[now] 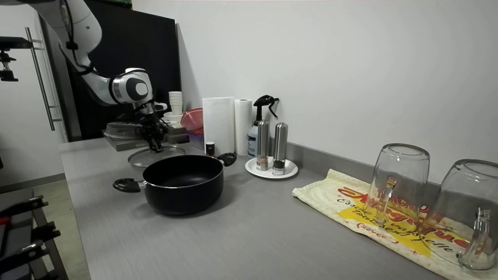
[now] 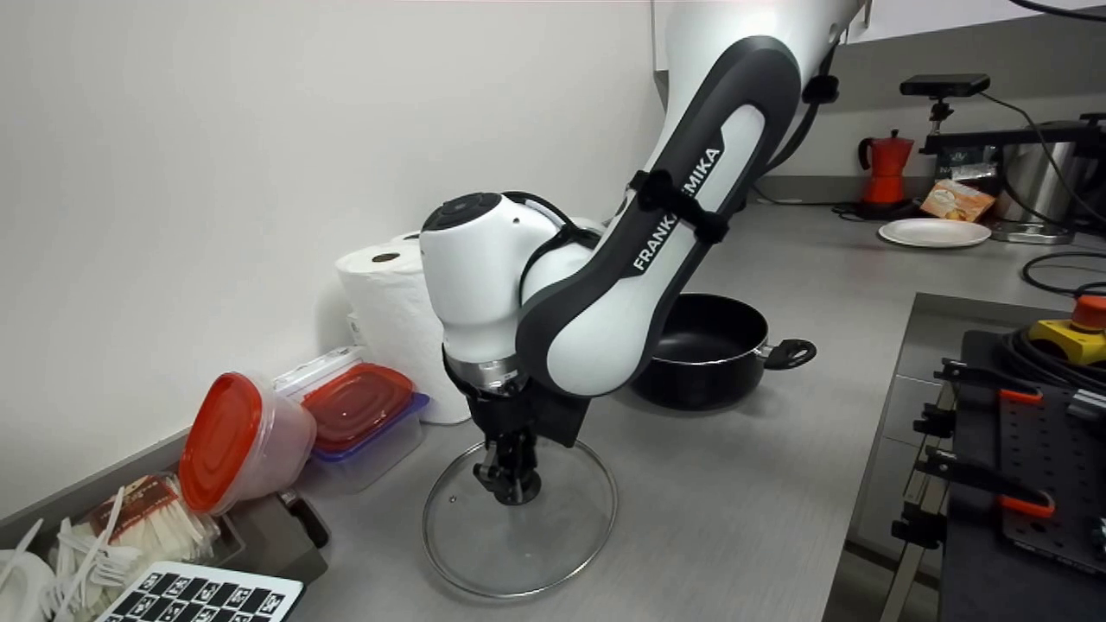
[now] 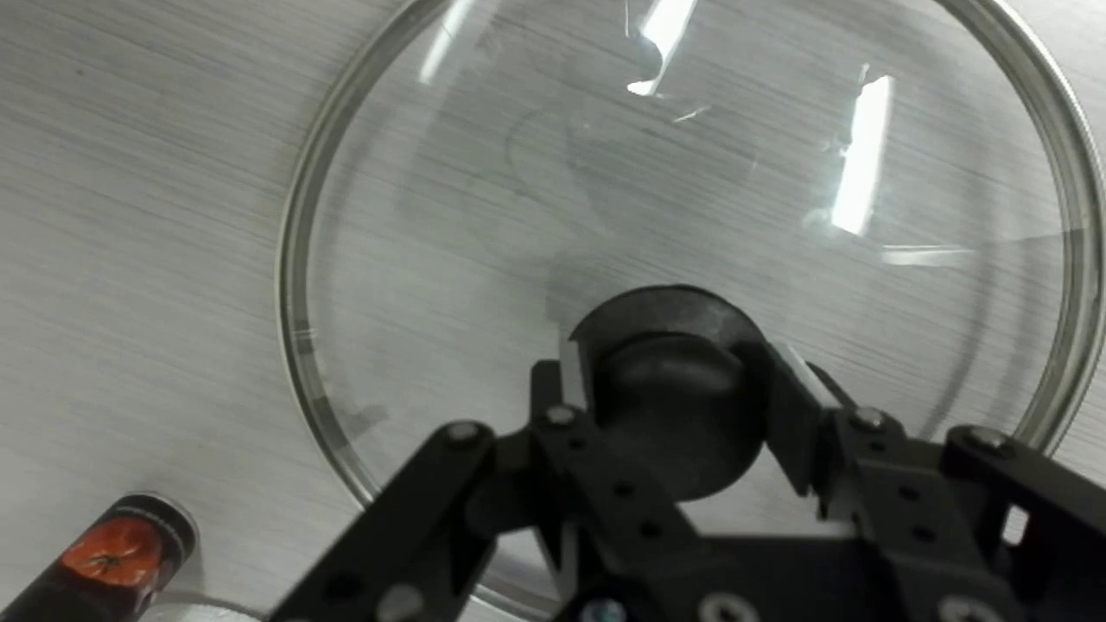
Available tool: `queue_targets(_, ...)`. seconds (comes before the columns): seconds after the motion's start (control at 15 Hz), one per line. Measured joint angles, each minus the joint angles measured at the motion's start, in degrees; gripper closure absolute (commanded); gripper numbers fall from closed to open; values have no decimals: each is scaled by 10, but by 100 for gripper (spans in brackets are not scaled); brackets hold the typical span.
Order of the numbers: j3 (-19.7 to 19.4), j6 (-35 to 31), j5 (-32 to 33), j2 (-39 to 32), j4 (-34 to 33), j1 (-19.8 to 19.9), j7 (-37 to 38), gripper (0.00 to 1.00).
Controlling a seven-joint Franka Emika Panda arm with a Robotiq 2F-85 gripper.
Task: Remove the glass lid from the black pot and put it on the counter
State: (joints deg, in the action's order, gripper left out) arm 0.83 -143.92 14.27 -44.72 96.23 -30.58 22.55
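Observation:
The glass lid point(image 1: 141, 159) is flat, at or just above the grey counter point(image 1: 253, 241), behind the black pot point(image 1: 184, 200) in that exterior view. In another exterior view the lid point(image 2: 518, 553) is nearer the camera than the pot point(image 2: 704, 382). The pot stands upright with its top uncovered. My gripper point(image 3: 678, 384) points down with its fingers on both sides of the lid's black knob point(image 3: 670, 371), shut on it. The gripper also shows in both exterior views point(image 1: 156, 147) point(image 2: 510, 484). Whether the lid's rim touches the counter is hard to tell.
Plastic containers point(image 2: 363, 415), paper towel rolls point(image 1: 219, 124) and a spray bottle point(image 1: 253, 136) stand along the wall. A small jar point(image 3: 121, 553) is near the lid. Two mills point(image 1: 279, 147) stand on a white plate point(image 1: 291, 171). Glass mugs point(image 1: 402, 167) rest on a patterned cloth point(image 1: 334, 194).

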Motion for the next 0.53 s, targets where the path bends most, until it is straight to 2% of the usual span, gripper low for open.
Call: queue_targets(0.53,-14,-13,0,-8,0,-2,23,76)
